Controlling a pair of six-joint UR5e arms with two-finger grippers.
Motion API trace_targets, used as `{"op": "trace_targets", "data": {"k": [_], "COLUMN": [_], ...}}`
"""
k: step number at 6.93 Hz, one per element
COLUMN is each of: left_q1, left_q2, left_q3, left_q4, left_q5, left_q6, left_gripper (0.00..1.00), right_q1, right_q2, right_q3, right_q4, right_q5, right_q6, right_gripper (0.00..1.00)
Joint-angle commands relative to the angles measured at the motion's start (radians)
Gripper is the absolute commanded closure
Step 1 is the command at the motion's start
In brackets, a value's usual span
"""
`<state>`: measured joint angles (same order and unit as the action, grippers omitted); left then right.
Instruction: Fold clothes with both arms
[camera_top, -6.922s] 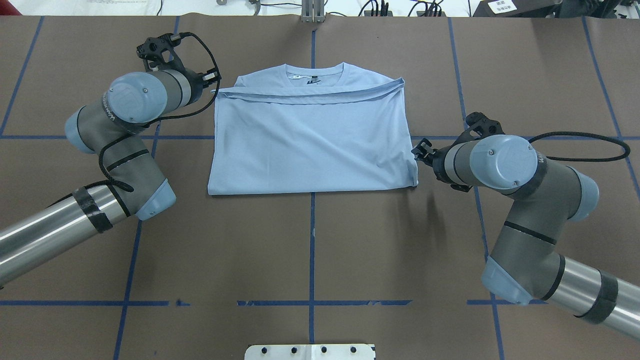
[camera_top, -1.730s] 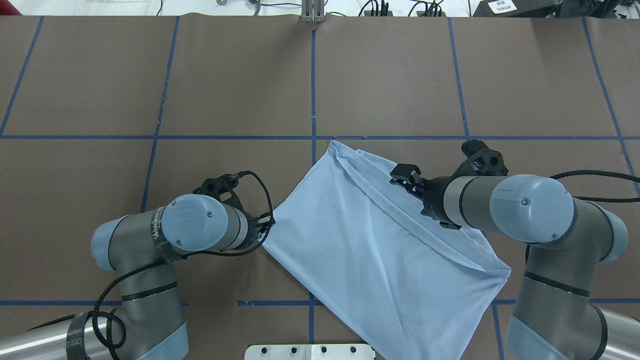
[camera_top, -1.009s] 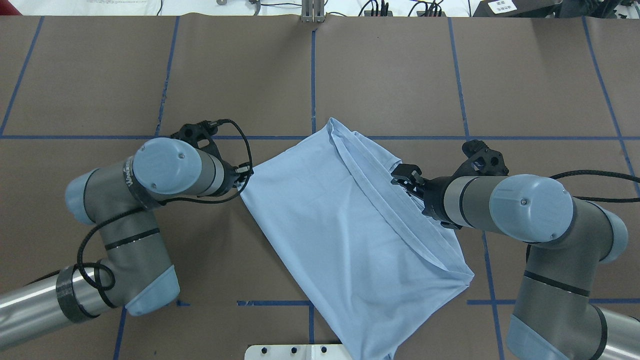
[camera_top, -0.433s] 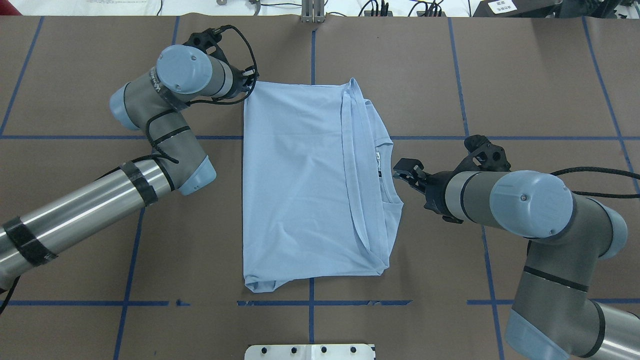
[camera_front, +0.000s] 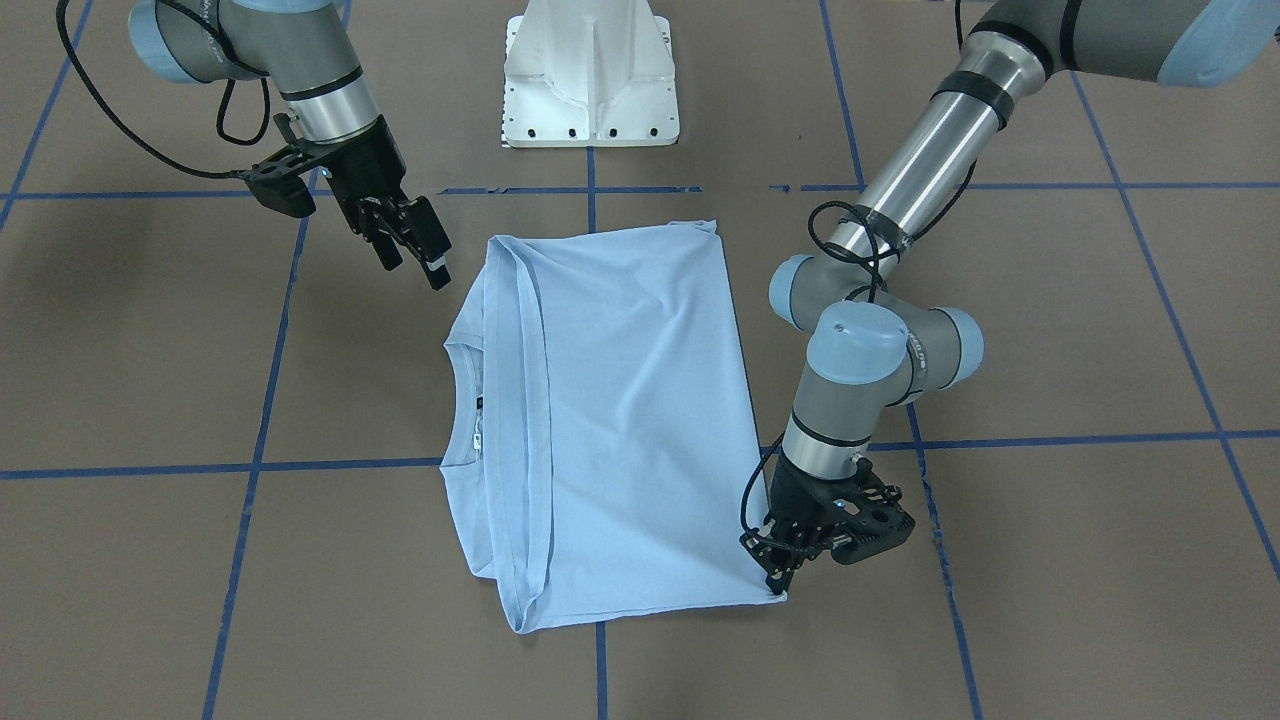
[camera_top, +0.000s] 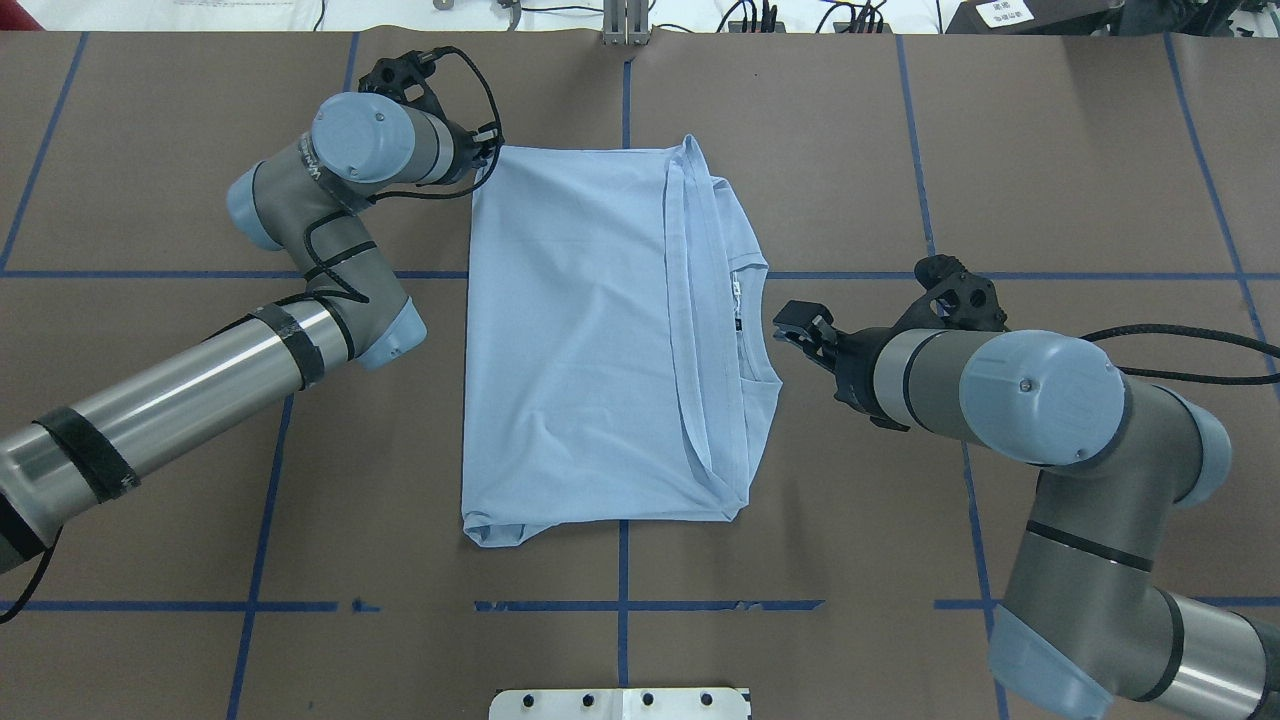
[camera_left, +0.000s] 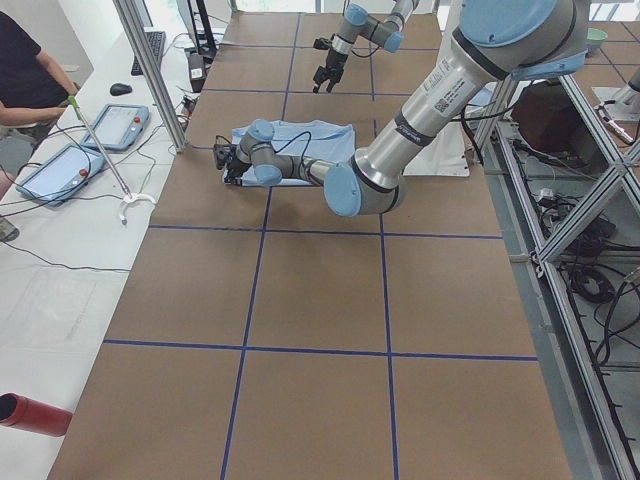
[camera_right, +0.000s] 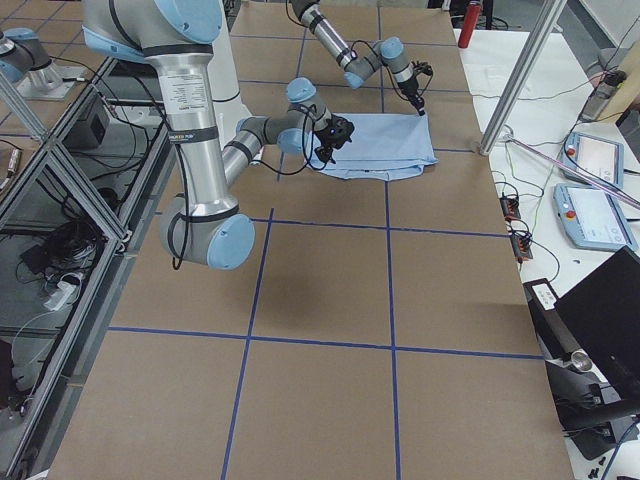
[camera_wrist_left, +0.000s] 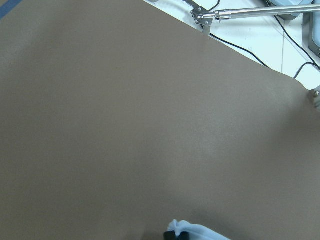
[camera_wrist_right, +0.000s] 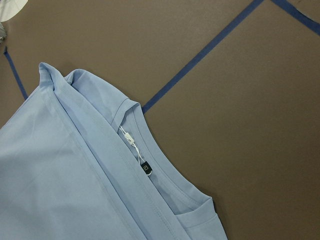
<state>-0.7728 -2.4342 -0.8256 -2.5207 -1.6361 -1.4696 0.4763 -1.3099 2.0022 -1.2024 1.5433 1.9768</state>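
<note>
Bright, even light from above, no harsh glare on the matte brown table (camera_top: 800, 150). Shadows are soft: a smudgy dark patch on the tabletop under the right arm (camera_front: 310, 60) in the front view, and a fainter one by the left arm (camera_front: 870, 360). Left arm's steel tube has mild highlights. Overhead + front cams are sharp. Right wrist cam is crisp, T-shirt (camera_wrist_right: 75, 190) stitching readable. Left wrist cam is soft, low detail, w/ uneven shading. Side views are wide-angle, far stuff tiny.

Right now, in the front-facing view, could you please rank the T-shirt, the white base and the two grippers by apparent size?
1. T-shirt
2. white base
3. left gripper and right gripper: much alike, so unranked.
</note>
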Motion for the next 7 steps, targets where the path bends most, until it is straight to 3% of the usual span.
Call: {"op": "trace_targets", "data": {"k": [1,2,3,4,5,6,7], "left_q1": [-0.007,-0.011,-0.016,-0.019,-0.022,-0.023,-0.023], "left_q2": [-0.019,0.007,0.083,0.149,0.214,0.272,0.283], "left_q3": [0.045,-0.046,-0.21,-0.336,-0.457,-0.545,-0.558], "left_q4": [-0.047,-0.04,-0.008,0.034,0.046,0.046,0.046], "left_q5": [-0.001,-0.008,-0.033,-0.115,-0.138,-0.143,-0.152], "left_q6": [0.054,0.049,0.046,0.045,0.045,0.045,0.045], "left_gripper": [0.78,0.63,0.62,0.62,0.61,0.61,0.6], "right_q1": [-0.008,-0.01,-0.011,-0.037,-0.062,-0.111,-0.154], "right_q2": [0.099,0.138,0.156,0.175,0.181,0.173,0.172], "right_q3": [-0.092,-0.117,-0.135,-0.154,-0.151,-0.154,-0.154], "right_q4": [-0.005,-0.008,-0.003,-0.003,-0.008,-0.011,-0.047], "right_q5": [-0.009,-0.008,-0.006,-0.008,0.003,0.0,-0.009], "right_q6": [0.0,-0.001,-0.001,-0.042,-0.143,-0.214,-0.325], "right_gripper": [0.0,0.0,0.18,0.25,0.26,0.31,0.5]}}
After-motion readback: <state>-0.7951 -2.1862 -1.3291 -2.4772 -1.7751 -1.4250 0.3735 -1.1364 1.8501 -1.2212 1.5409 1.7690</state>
